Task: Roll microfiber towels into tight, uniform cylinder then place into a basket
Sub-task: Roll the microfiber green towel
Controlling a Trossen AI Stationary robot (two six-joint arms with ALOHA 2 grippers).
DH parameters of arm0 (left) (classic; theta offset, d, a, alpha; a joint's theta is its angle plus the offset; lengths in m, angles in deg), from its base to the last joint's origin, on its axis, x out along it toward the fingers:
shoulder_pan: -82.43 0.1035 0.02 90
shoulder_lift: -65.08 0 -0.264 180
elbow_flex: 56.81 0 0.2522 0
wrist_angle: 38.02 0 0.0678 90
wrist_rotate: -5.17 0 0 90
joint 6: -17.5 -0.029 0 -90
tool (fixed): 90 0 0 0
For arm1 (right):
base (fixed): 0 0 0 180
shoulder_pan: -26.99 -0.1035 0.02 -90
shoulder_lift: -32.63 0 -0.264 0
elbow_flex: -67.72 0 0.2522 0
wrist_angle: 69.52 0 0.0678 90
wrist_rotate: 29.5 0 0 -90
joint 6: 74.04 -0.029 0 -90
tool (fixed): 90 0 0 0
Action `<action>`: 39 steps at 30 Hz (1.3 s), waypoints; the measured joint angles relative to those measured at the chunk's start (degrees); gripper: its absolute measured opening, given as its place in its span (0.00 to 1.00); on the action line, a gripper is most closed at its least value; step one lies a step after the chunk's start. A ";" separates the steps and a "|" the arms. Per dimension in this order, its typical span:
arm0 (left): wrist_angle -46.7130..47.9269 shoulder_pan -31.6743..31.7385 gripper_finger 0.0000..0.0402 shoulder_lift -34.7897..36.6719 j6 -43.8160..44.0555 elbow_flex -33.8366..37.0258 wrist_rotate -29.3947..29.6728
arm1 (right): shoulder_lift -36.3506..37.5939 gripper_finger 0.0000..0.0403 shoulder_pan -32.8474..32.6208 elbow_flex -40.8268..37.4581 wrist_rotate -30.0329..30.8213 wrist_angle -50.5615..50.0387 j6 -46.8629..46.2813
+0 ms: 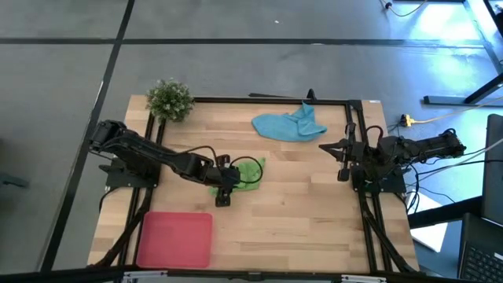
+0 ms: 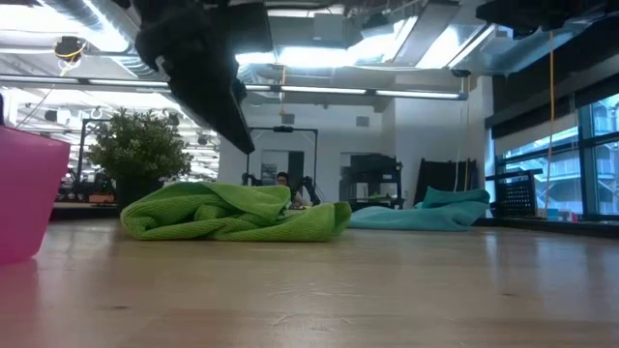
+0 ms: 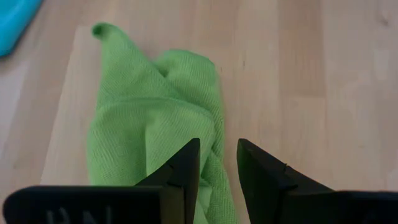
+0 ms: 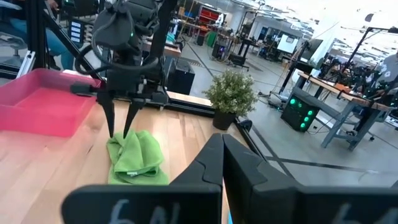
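Observation:
The lime green towel (image 1: 248, 172) lies crumpled in a loose heap near the table's middle; it also shows in the left wrist view (image 3: 155, 124), the low view (image 2: 232, 213) and the right wrist view (image 4: 135, 155). My left gripper (image 3: 217, 149) hangs over the heap's near end, fingers pointing down and a little apart, clear of the cloth (image 2: 242, 140). The light blue towel (image 1: 289, 124) lies bunched near the far edge. The pinkish-red tray (image 1: 174, 238) stands at the near left. My right gripper (image 4: 219, 146) is shut and empty at the table's right side (image 1: 339, 157).
A small green plant (image 1: 170, 98) stands at the far left corner. A black frame (image 1: 259, 100) runs along the table's far and side edges. Bare wood (image 1: 299, 212) lies between the tray and the right arm.

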 joint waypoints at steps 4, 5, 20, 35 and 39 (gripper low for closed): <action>-0.26 -0.02 0.23 -1.58 -0.02 0.00 -0.01 | 0.00 0.01 0.00 0.00 0.00 0.04 0.09; -0.42 -0.02 0.23 -2.00 -0.02 0.00 -0.02 | 0.02 0.01 0.00 0.00 0.00 0.07 0.09; -2.64 -0.02 0.23 -7.29 -3.56 0.00 3.26 | 0.02 0.01 -0.01 0.00 -0.02 -0.13 0.17; -2.96 -0.83 0.23 -11.56 -11.14 0.00 5.86 | 0.02 0.01 0.00 -0.04 -0.01 -2.56 0.01; -2.93 -0.87 0.23 -11.77 -10.06 0.02 6.45 | 0.02 0.01 0.00 -0.04 0.00 -2.58 0.00</action>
